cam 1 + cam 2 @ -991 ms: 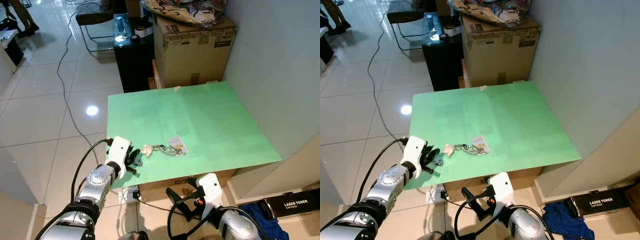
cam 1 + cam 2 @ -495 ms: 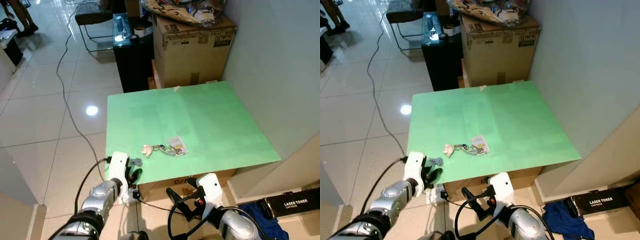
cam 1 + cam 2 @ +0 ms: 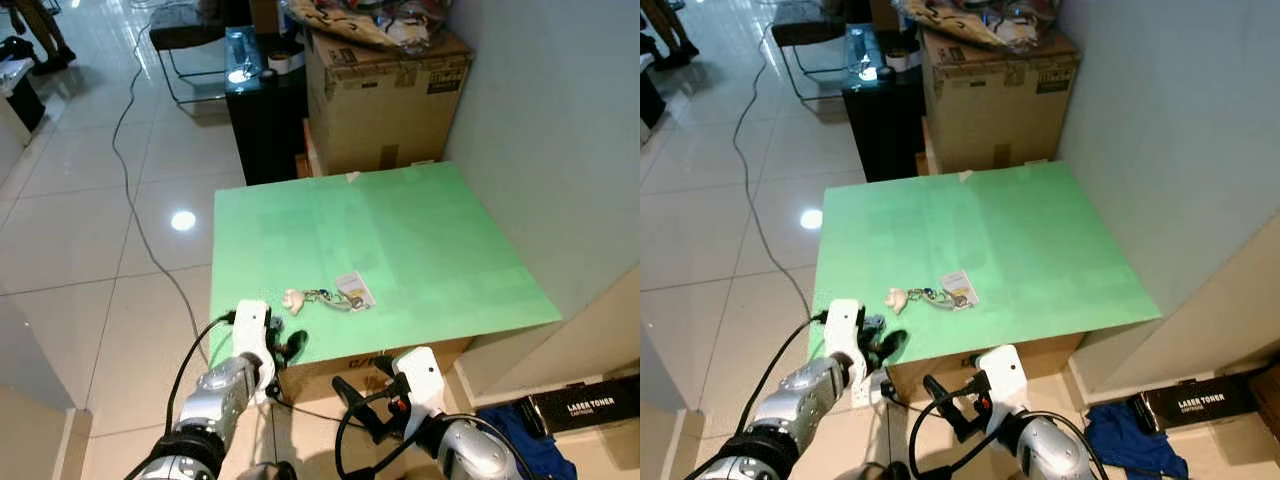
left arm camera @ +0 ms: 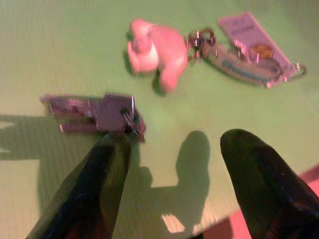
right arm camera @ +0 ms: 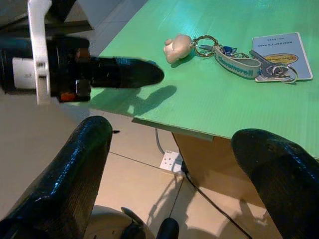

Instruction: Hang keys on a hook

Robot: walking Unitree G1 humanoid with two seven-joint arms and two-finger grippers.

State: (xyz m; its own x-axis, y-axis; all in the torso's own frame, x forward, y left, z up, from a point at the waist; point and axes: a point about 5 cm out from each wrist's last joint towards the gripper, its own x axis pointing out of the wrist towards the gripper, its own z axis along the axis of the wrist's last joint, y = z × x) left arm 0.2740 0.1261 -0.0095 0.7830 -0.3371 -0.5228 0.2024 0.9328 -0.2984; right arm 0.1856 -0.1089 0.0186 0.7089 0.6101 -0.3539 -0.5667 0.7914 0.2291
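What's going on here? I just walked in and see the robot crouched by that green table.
The robot is going after keys lying near the front edge of the green table. Its left hand, fingers open, hovers at the table's front-left edge beside a small loose key, touching nothing. The bigger key bunch with the pale charm lies just beyond. The right hand hangs open in front of the table edge. Nothing is picked up yet.
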